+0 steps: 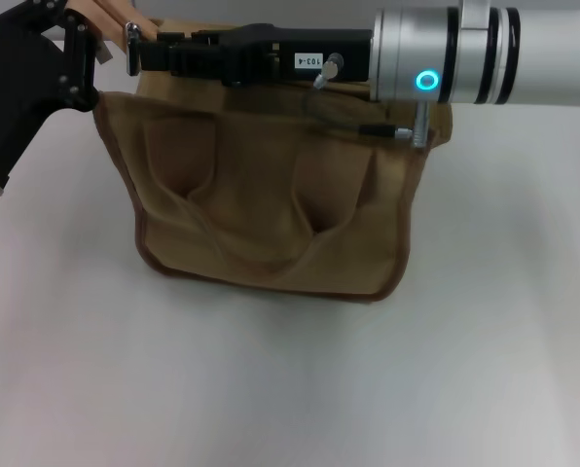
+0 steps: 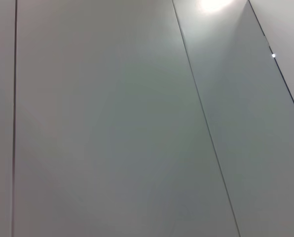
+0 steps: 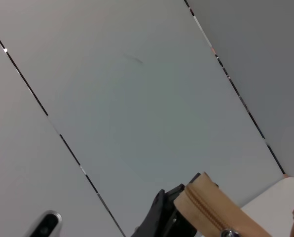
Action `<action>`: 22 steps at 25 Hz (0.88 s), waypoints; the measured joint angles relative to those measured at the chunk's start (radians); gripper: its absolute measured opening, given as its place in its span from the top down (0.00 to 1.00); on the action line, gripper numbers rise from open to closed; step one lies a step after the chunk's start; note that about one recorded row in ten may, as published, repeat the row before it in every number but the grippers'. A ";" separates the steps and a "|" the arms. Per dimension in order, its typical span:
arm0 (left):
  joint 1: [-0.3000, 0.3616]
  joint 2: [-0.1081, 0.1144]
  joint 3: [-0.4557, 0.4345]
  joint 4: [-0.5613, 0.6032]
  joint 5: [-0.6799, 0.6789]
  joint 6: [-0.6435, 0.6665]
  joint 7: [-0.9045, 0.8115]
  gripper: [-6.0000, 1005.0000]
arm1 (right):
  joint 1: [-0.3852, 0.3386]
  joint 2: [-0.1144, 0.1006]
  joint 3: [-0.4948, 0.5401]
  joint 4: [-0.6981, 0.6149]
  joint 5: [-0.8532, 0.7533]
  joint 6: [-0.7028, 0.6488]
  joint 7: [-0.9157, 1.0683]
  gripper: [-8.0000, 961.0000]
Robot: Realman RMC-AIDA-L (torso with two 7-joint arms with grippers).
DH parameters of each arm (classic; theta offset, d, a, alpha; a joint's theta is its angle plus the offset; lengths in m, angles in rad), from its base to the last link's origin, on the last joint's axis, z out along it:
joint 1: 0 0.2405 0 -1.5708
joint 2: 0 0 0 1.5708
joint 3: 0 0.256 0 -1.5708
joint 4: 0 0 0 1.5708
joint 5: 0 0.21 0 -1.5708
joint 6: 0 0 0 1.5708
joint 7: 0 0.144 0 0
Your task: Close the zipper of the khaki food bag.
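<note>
Left gripper (image 1: pixel 86 44) at the bag's (image 1: pixel 271 209) upper left corner, black housing angled down toward the table's (image 1: pixel 290 389) left edge; the bag's tan fabric reaches up to it at that corner, apparently pinched there, though the contact itself is hidden and the grip cannot be confirmed. Bag stands upright mid-table, front face toward the camera, two looped handles (image 1: pixel 256 209) sagging on the front, brown piping along the lower edge. Right arm (image 1: pixel 485 53) comes in from the right, lying level across the bag's top; its gripper (image 1: pixel 139 49) ends at the top left corner, close to the left gripper. Finger spread not readable from overhead. Zipper (image 3: pixel 211 212) runs along the bag's top, mostly hidden under the right arm in the head view; right wrist view shows a short length of tape and teeth with a small metal pull (image 3: pixel 229 233) at the frame edge. Left wrist view shows only pale panelled surface.
</note>
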 joint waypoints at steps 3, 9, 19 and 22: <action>-0.001 0.000 0.000 -0.003 0.000 0.009 0.000 0.98 | 0.019 0.000 -0.013 0.005 0.000 0.021 -0.004 0.60; -0.003 0.000 0.000 -0.005 0.001 0.020 0.000 0.98 | 0.047 0.000 -0.031 0.022 0.003 0.050 -0.004 0.62; -0.015 0.000 0.014 -0.016 0.002 0.028 0.000 0.98 | 0.079 0.000 -0.036 0.050 0.008 0.080 -0.005 0.62; -0.020 0.000 0.014 -0.018 0.002 0.028 0.000 0.98 | 0.090 0.000 -0.041 0.059 0.008 0.087 -0.005 0.62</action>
